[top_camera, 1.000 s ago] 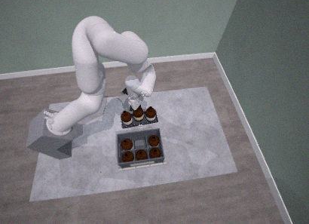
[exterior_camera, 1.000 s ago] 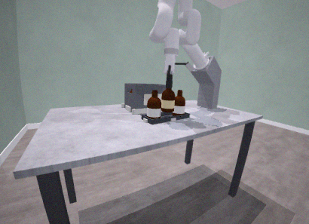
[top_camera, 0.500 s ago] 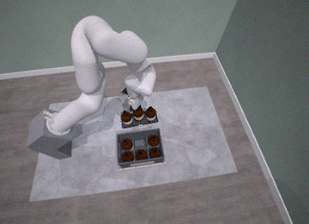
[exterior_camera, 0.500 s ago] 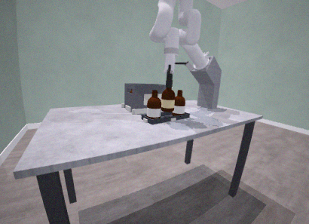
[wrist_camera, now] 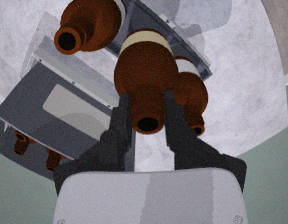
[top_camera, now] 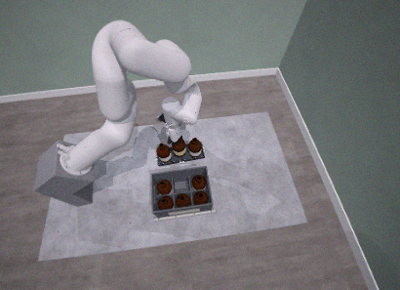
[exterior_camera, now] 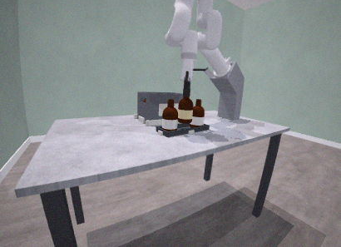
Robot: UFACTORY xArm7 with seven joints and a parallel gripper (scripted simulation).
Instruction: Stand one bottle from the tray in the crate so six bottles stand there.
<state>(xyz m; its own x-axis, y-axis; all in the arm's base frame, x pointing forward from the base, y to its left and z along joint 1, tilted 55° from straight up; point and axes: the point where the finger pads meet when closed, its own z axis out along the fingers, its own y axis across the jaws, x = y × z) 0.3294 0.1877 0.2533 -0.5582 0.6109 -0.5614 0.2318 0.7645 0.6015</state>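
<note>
Three brown bottles with pale labels are at the dark tray (top_camera: pixel 180 157). My gripper (wrist_camera: pixel 147 103) is shut on the neck of the middle bottle (top_camera: pixel 179 146), which sits higher than its two neighbours (exterior_camera: pixel 185 109). The left tray bottle (top_camera: pixel 163 151) and the right tray bottle (top_camera: pixel 195 146) stand upright on the tray. The grey crate (top_camera: pixel 180 190) lies just in front of the tray and holds several bottles. Its back middle cell (top_camera: pixel 180 186) is empty. In the wrist view the crate (wrist_camera: pixel 55 112) lies to the left of the held bottle (wrist_camera: pixel 148 76).
The arm's grey base block (top_camera: pixel 63 177) stands at the left of the table top. In the side view the crate (exterior_camera: pixel 155 104) is behind the tray (exterior_camera: pixel 183 129), near the far edge of the table. The room's walls stand beyond the table.
</note>
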